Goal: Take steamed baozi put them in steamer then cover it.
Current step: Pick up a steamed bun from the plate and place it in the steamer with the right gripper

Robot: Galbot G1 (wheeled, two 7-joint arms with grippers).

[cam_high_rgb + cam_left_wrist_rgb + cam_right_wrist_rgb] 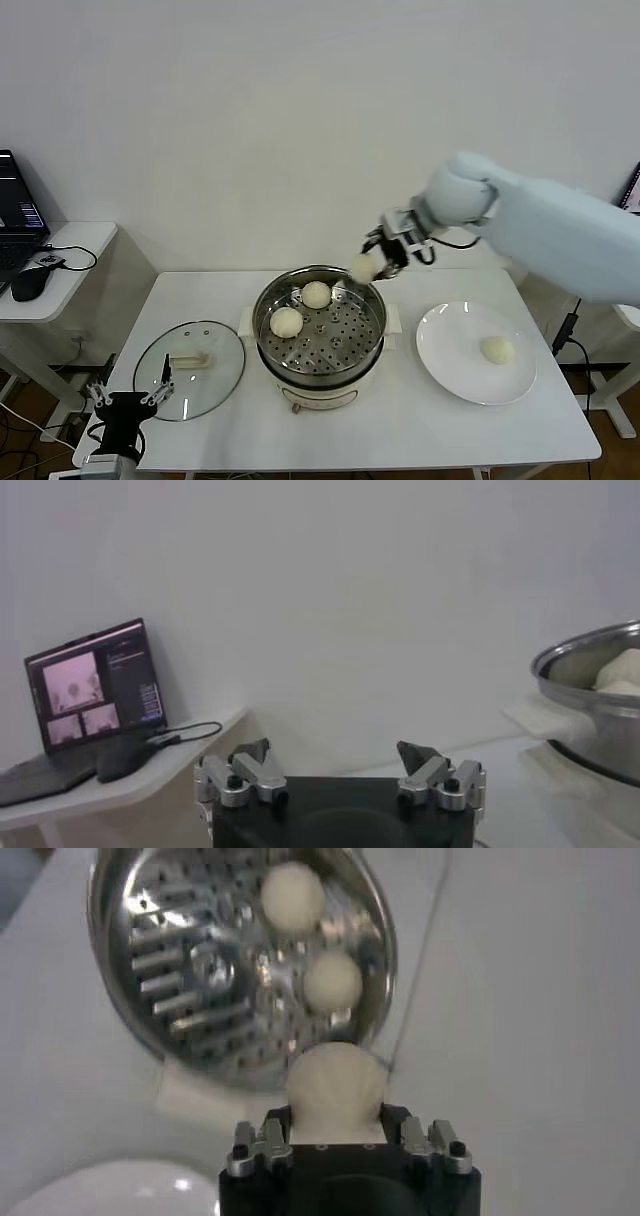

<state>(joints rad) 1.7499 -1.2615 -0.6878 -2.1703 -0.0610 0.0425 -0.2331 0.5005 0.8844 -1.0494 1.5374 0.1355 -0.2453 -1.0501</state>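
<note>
no text can be read; the laptop (92, 696) screen shows only blurred panels

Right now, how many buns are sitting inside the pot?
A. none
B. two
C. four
B: two buns lie on the tray in the pot; a third is in the right gripper at the rim, and a fourth is on the plate.

Cream-white baozi (316, 294), shiny silver steamer (372, 345) with dotted perforated tray, white plate (450, 370), clear glass cover (225, 370)
</note>
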